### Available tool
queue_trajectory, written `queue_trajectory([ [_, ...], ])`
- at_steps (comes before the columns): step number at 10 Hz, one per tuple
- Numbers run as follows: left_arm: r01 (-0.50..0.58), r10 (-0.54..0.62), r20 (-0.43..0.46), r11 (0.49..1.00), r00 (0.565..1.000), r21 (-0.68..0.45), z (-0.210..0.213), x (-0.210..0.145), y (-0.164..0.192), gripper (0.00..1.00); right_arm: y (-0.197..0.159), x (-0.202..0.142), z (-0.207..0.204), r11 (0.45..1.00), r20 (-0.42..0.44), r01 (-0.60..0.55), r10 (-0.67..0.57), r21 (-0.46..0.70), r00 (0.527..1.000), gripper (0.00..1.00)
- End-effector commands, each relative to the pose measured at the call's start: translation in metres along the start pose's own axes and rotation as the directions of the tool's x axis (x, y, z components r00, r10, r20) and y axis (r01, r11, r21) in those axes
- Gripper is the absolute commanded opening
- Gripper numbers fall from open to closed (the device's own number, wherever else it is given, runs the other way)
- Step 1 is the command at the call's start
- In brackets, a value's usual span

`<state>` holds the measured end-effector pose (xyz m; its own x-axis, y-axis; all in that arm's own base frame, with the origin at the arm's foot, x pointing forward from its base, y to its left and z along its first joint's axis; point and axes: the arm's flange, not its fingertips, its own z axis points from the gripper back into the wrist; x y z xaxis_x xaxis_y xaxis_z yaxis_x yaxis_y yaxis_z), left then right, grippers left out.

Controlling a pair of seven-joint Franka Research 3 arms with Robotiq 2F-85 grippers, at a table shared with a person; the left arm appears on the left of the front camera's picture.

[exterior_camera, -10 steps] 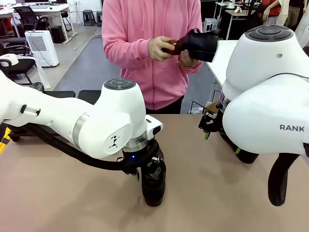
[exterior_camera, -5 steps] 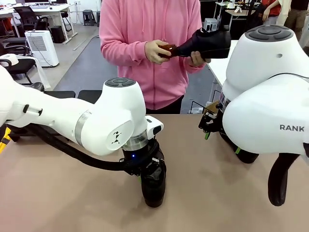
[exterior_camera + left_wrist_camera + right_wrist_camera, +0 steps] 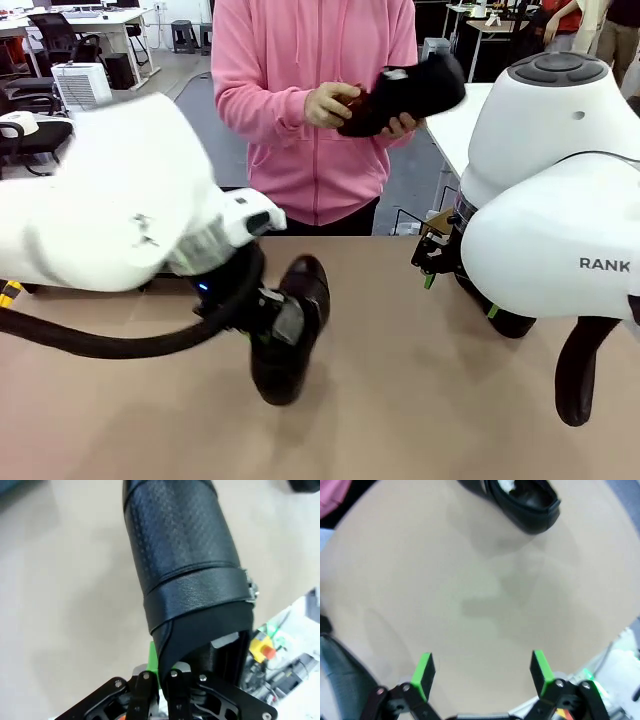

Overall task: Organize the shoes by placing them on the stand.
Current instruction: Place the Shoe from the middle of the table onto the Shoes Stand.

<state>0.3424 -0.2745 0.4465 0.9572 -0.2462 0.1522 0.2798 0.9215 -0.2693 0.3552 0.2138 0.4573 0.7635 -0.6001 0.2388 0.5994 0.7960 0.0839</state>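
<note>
Left gripper [image 3: 161, 672] is pinched on the side of the collar of a black shoe [image 3: 180, 555]. Its fingertips are hidden behind the leather, and one green pad [image 3: 153, 661] peeks out. The shoe hangs tilted over the tan bench [image 3: 420, 400]; whether its toe touches cannot be told. Its upper is finely perforated, crossed by a smooth strap [image 3: 200, 592] with a small metal buckle [image 3: 251, 587]. In the front view, arm and shoe are blurred. Right gripper [image 3: 482, 667] is spread over bare bench, near a glossy second shoe [image 3: 520, 502] stuffed with white paper and half cropped. A person's hands [image 3: 330, 103] hold a third shoe [image 3: 410, 90].
</note>
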Motion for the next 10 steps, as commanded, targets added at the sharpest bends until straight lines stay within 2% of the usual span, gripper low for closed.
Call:
queue_trajectory([
  [1,0.057,-0.053,0.116,0.998,0.992,-0.024,0.038,-0.002,0.043,0.0,0.002,0.003,0.001,1.0,-0.009,-0.02,0.02,0.02,1.0,1.0],
  [3,0.078,-0.078,0.219,0.997,0.973,0.01,0.078,0.007,0.088,0.0,0.002,0.003,0.001,1.0,-0.009,-0.02,0.02,0.02,1.0,1.0],
  [4,0.081,-0.099,0.269,0.994,0.958,0.077,0.098,0.012,0.11,0.0,0.002,0.003,0.001,1.0,-0.009,-0.02,0.02,0.02,1.0,1.0],
  [5,0.065,-0.098,0.301,0.991,0.949,0.116,0.116,0.018,0.132,0.0,0.002,0.003,0.001,1.0,-0.009,-0.02,0.02,0.02,1.0,1.0],
  [6,0.069,-0.098,0.287,0.991,0.953,0.111,0.127,0.027,0.15,0.0,0.002,0.003,0.001,1.0,-0.009,-0.02,0.02,0.02,1.0,1.0],
  [7,0.024,-0.078,0.309,0.984,0.948,0.175,0.133,0.036,0.169,0.0,0.002,0.003,0.001,1.0,-0.009,-0.02,0.02,0.02,1.0,1.0],
  [10,-0.114,0.021,0.347,0.961,0.938,0.25,0.122,0.066,0.231,0.0,0.002,0.003,0.001,1.0,-0.009,-0.02,0.02,0.02,1.0,1.0],
])
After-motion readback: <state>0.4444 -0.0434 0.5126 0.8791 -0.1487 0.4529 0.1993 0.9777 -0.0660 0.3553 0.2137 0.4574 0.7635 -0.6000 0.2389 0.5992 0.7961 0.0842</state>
